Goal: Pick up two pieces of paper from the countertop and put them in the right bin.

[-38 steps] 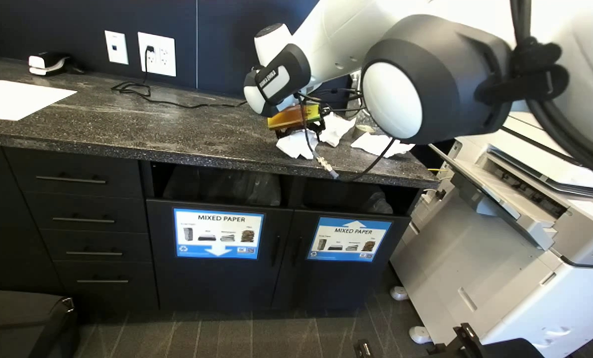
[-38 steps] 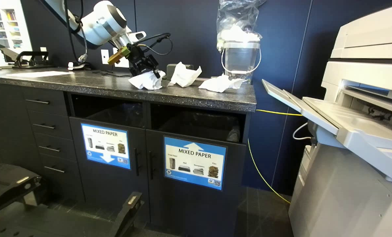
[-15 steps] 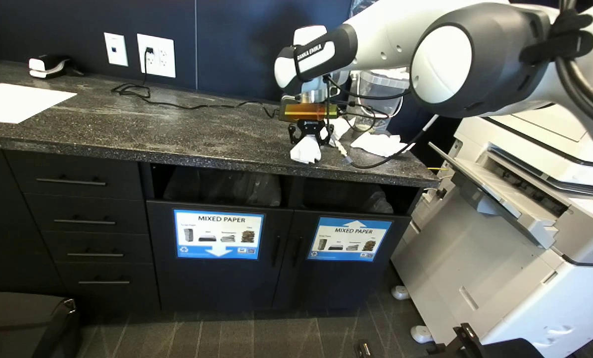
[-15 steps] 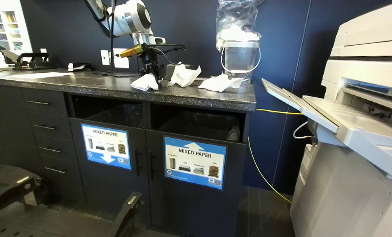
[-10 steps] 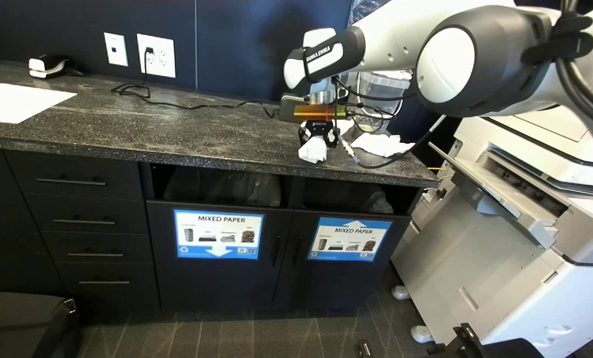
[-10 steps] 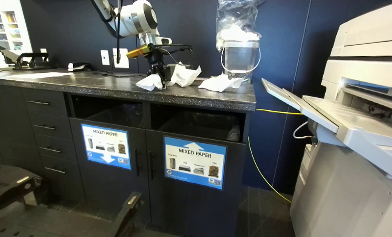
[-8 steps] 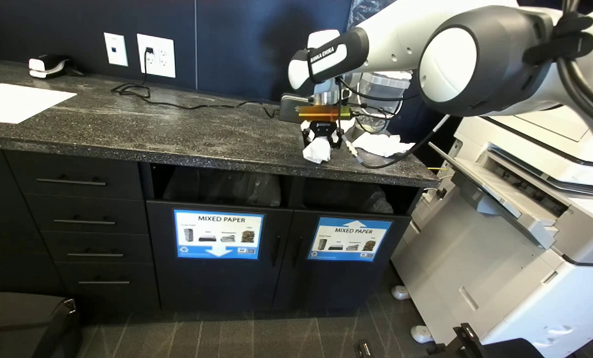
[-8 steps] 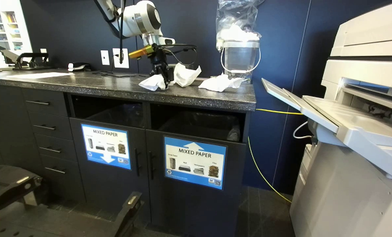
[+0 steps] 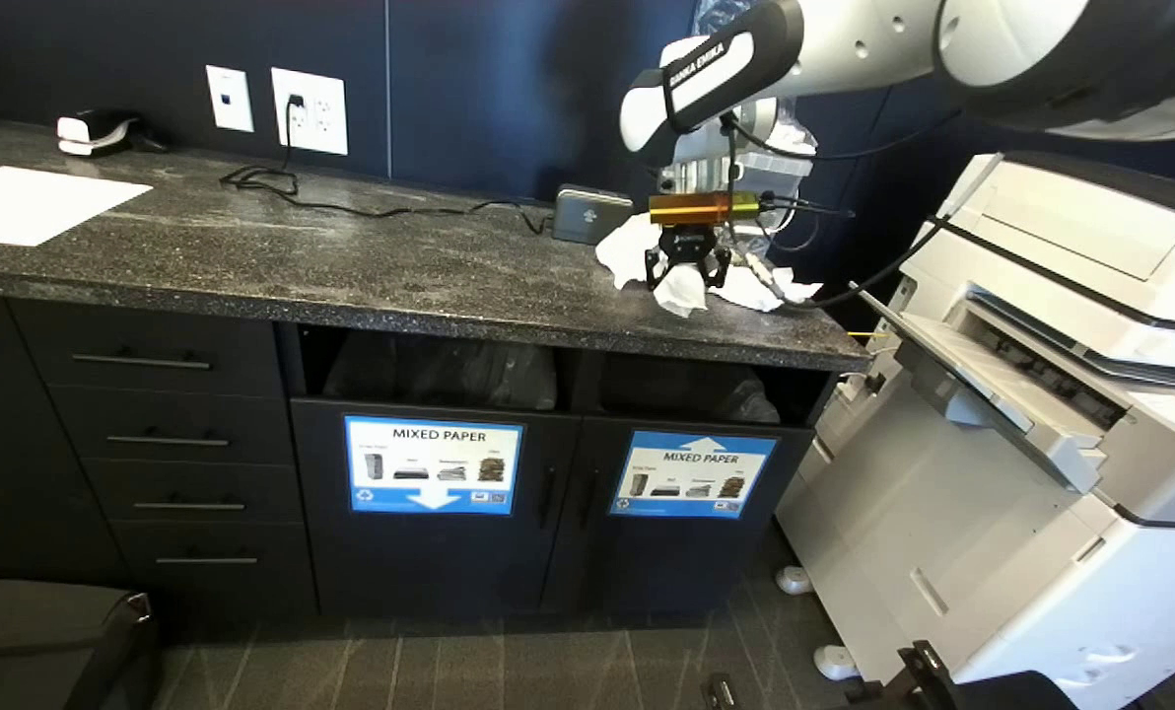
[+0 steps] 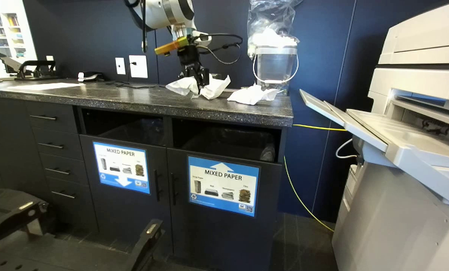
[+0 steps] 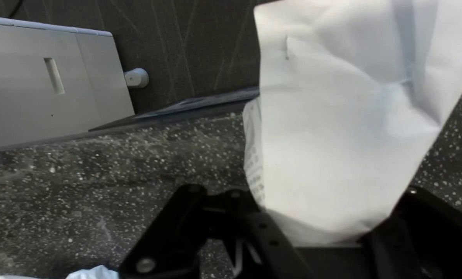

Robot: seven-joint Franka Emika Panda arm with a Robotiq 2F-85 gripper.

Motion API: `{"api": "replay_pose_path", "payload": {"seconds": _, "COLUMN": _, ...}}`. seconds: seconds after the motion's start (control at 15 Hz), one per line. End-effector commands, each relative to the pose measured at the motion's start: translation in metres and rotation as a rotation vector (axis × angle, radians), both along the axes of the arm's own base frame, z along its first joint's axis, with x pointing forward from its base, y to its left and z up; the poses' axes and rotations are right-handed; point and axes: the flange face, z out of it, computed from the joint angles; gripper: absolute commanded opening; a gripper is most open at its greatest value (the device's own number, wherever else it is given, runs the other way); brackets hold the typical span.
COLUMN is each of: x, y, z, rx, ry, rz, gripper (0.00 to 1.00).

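White rumpled paper [image 11: 339, 128] clamped in gripper [image 9: 686, 276] over countertop [image 9: 400, 261]; two more papers [image 10: 250, 95] nearby.

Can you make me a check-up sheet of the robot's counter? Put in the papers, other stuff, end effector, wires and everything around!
Surface: dark speckled countertop with a thick edge.
Held paper: white, crumpled; can't tell if it touches the countertop.
Loose papers: two, white and crumpled, on the countertop.
Right bin: open slot below the countertop; contents too dark to tell.
Clutter: flat white sheet, stapler-like thing, grey device, clear bucket.
End effector: closed on the held paper.
Cables: black cord across the countertop from the wall outlet; yellow cable beyond the countertop's end.
Surroundings: pale machine, probably a copier, past that end; dark wall behind.
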Motion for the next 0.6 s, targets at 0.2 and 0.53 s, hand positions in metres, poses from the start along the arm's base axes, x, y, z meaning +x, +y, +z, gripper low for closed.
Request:
{"api": "replay_pose_path", "payload": {"seconds": 0.2, "x": -0.078, "y": -0.024, "z": 0.053, "rx": 0.053, "ry": 0.05, "rz": 0.05, "gripper": 0.06}}
{"api": "replay_pose_path", "payload": {"seconds": 0.53, "x": -0.149, "y": -0.04, "z": 0.062, "rx": 0.112, "ry": 0.138, "rz": 0.068, "gripper": 0.06}}
